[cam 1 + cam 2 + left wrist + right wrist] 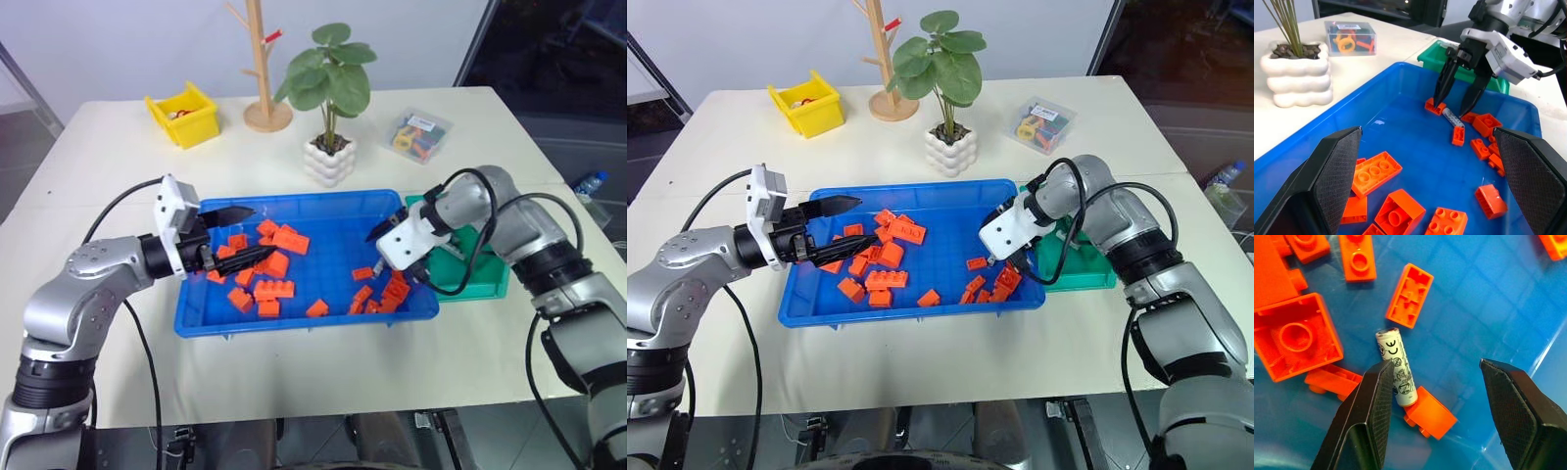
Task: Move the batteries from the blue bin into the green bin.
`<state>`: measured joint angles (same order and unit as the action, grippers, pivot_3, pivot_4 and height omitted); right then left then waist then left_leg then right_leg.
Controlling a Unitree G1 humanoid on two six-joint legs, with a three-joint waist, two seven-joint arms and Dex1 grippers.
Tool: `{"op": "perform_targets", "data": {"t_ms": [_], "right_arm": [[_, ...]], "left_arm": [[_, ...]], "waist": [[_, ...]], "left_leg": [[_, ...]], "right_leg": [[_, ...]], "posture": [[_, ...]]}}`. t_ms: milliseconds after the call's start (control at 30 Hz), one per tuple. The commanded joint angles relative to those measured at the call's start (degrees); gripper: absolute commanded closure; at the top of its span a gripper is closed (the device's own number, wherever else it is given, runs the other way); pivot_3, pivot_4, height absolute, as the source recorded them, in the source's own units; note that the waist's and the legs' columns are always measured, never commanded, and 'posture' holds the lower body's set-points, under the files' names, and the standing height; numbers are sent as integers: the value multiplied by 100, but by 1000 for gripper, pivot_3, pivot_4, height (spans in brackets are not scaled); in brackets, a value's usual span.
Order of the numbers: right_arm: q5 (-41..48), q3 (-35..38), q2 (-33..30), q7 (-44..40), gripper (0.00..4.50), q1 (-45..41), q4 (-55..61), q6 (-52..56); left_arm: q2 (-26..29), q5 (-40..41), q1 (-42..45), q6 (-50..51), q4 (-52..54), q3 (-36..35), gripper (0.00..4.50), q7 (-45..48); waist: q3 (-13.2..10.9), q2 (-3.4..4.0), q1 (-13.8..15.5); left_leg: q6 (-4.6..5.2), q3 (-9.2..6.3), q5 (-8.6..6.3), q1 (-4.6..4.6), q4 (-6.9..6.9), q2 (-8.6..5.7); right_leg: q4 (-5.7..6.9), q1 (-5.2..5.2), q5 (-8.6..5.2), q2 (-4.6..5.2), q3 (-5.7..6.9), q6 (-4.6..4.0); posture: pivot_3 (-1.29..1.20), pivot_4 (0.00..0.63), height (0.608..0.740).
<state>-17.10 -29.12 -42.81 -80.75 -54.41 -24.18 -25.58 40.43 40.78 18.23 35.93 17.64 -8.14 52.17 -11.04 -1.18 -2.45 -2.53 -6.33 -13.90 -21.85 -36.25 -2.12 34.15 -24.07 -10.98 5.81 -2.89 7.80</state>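
One battery (1397,367), a slim whitish cylinder with printed marks, lies on the floor of the blue bin (333,257) among orange bricks (273,290). My right gripper (1449,110) hangs open just over it, pointing steeply down. In the right wrist view one fingertip (1382,377) overlaps the battery's side and the other stands well apart. Nothing is held. My left gripper (250,233) is open and level over the bin's left end, above bricks. The green bin (472,282) stands against the blue bin's right end, behind my right arm.
At the back of the white table are a potted plant (329,160), a wooden stand (263,110), a small yellow bin (184,117) at the left and a clear lidded box (421,135) at the right. Bricks cluster at both ends of the blue bin.
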Motion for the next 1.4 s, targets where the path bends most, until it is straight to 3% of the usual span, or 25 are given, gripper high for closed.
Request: {"op": "perform_targets", "data": {"t_ms": [33, 133, 833, 933, 1067, 1400], "right_arm": [[-143, -124, 34, -118, 1650, -25, -272, -86], [-129, -157, 68, -282, 1650, -99, -346, -210], [-815, -691, 514, -354, 1650, -786, -1870, -1049], [-770, -708, 516, -465, 2467, -750, -1919, -1041], [-710, -689, 549, -560, 4434, -675, -1904, -968], [-585, -498, 639, -443, 4453, -607, -1732, -784]], "left_arm": [[6, 113, -8, -29, 183, -195, 0, -48], [-32, 154, -32, -14, 228, -219, 0, -127], [-104, 348, -166, 8, 486, -320, 0, -517], [-100, 355, -145, 8, 472, -329, 0, -534], [-104, 340, -101, -11, 446, -319, 0, -553], [-102, 321, -85, -56, 421, -333, 0, -583]], "waist": [[0, 0, 1], [0, 0, 0], [2, -3, 6], [4, -7, 12], [3, -6, -5], [3, -6, -10]], "left_leg": [[0, 0, 0, 8, 0, 0], [0, 0, -1, 43, 6, 0], [-1, -3, 0, 52, 2, -2], [-3, -4, 0, 52, 1, -3], [-3, -4, 1, 52, 3, -2], [-3, -5, 1, 55, 6, -2]], "right_leg": [[-2, 8, 0, 0, 0, 0], [-9, 44, -10, 0, 0, -14], [-9, 57, -11, 2, 0, -16], [-11, 60, -12, 2, 0, -16], [-8, 57, -12, 2, 0, -17], [-8, 57, -12, 1, 0, -17]], "posture": [[0, 150, 740], [0, 150, 740], [0, 150, 740], [0, 150, 740], [0, 150, 740], [0, 150, 740]]}}
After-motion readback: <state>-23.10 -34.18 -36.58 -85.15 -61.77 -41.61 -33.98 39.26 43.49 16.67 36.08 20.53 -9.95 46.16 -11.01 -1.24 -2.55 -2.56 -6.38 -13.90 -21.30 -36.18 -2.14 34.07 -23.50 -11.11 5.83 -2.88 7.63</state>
